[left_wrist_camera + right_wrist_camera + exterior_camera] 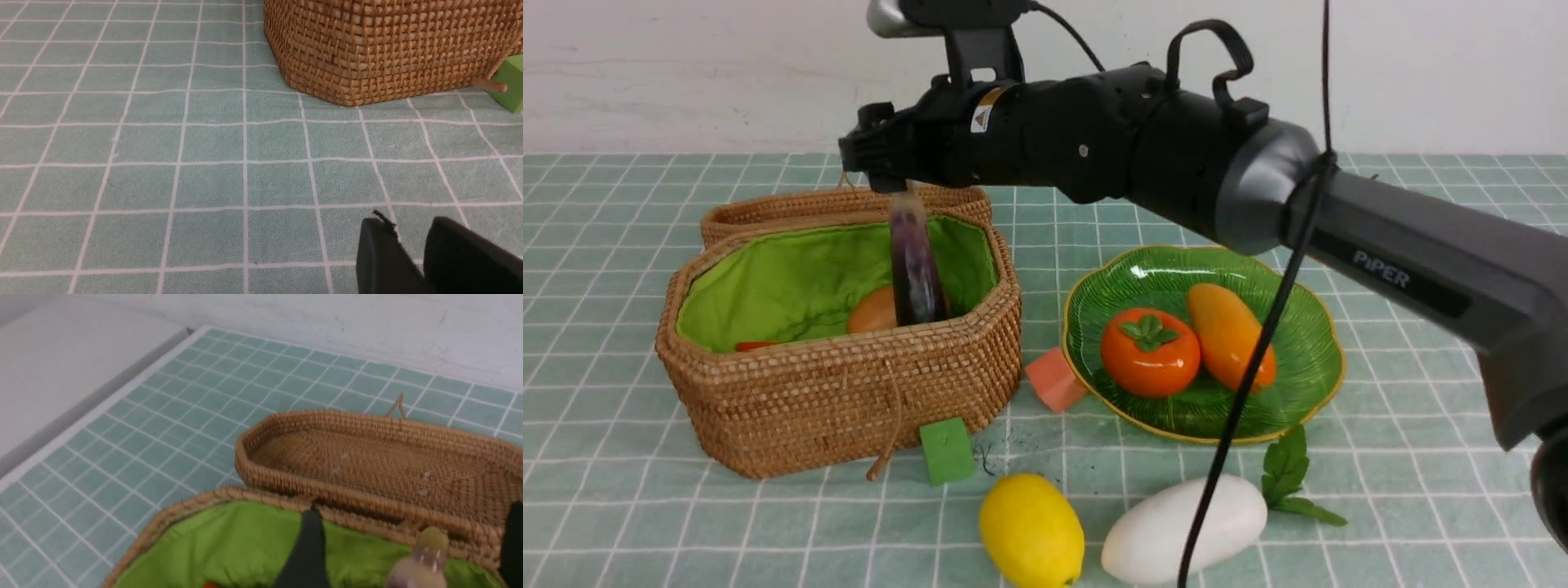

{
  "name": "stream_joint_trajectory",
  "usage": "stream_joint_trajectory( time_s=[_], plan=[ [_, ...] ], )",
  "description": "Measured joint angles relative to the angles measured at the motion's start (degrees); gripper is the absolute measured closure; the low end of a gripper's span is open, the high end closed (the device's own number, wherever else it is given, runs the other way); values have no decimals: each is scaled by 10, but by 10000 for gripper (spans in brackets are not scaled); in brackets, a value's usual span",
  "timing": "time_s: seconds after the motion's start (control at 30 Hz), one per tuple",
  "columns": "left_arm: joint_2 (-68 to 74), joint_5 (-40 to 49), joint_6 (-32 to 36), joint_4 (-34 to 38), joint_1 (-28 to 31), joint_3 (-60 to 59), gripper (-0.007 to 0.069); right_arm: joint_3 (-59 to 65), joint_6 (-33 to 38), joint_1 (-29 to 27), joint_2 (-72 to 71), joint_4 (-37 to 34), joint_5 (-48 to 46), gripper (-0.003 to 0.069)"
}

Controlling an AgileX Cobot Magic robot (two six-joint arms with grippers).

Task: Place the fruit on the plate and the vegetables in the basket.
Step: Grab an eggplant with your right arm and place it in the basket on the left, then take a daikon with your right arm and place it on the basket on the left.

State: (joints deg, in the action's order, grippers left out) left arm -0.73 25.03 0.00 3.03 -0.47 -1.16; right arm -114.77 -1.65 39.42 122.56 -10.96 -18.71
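Note:
My right gripper (pixel 886 181) hovers over the open wicker basket (pixel 849 392), jaws wide apart. A dark purple eggplant (pixel 915 261) hangs upright and blurred below it, touching neither finger, its lower end inside the basket. In the right wrist view the eggplant (pixel 425 555) sits loose between the spread fingers (pixel 308 547). A brown potato-like lump (pixel 874 310) and a red vegetable (pixel 754 346) lie in the basket. The persimmon (pixel 1150 353) and mango (pixel 1229 335) rest on the green plate (pixel 1298 327). The lemon (pixel 1031 529) and white oval vegetable (pixel 1184 531) lie on the cloth in front. My left gripper (pixel 408 228) is low over bare cloth, narrowly open and empty.
The basket's lid (pixel 768 214) lies open behind it. A salmon cube (pixel 1055 380) sits between basket and plate. A green cube (pixel 947 449) stands by the basket's cord tie. A leafy sprig (pixel 1286 469) lies near the white vegetable. My right arm's cable hangs across the plate.

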Motion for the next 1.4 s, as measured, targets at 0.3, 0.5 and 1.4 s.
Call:
stream_joint_trajectory(
  time_s=[0.3,0.5,1.4],
  plan=[
    [0,0,0,0,0,0,449,-3,141,-2,-125,104,-308,52],
    [0,0,0,0,0,0,442,78,345,-12,-234,107,-454,146],
    [0,0,0,0,0,0,420,545,602,-11,-205,136,-158,111]
  ],
)
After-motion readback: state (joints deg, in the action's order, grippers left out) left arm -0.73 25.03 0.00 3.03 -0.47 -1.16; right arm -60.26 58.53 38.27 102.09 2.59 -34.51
